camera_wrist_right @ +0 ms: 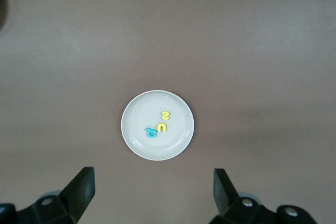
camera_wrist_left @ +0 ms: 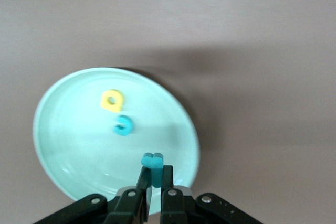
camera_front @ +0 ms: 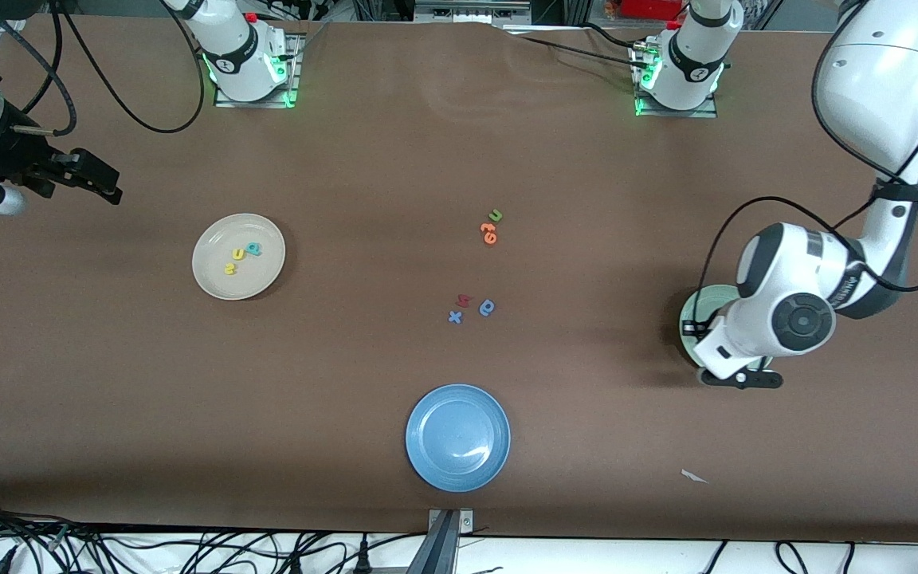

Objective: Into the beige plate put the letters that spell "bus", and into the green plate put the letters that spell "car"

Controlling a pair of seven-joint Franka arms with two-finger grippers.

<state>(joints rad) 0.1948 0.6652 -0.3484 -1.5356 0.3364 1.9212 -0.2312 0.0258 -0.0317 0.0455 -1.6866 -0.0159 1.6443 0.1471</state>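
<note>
My left gripper [camera_wrist_left: 155,170] is shut on the thin teal "r" [camera_wrist_left: 153,159] over the edge of the green plate [camera_wrist_left: 68,140]. A yellow "a" [camera_wrist_left: 112,99] and a teal "c" [camera_wrist_left: 124,125] lie in that plate. In the front view the left wrist covers most of the green plate [camera_front: 706,303]. The beige plate [camera_front: 260,279] holds the teal "b" [camera_front: 253,249], yellow "u" [camera_front: 237,253] and yellow "s" [camera_front: 229,269]. My right gripper [camera_front: 104,182] waits open and empty, high at the right arm's end of the table, looking down on the beige plate [camera_wrist_right: 139,124].
Mid-table lie a green "u" [camera_front: 496,215] with orange letters [camera_front: 488,232]. Nearer the camera are a red letter [camera_front: 463,300], a blue round letter [camera_front: 488,308] and a blue "x" [camera_front: 455,317]. A blue plate [camera_front: 458,437] sits near the front edge.
</note>
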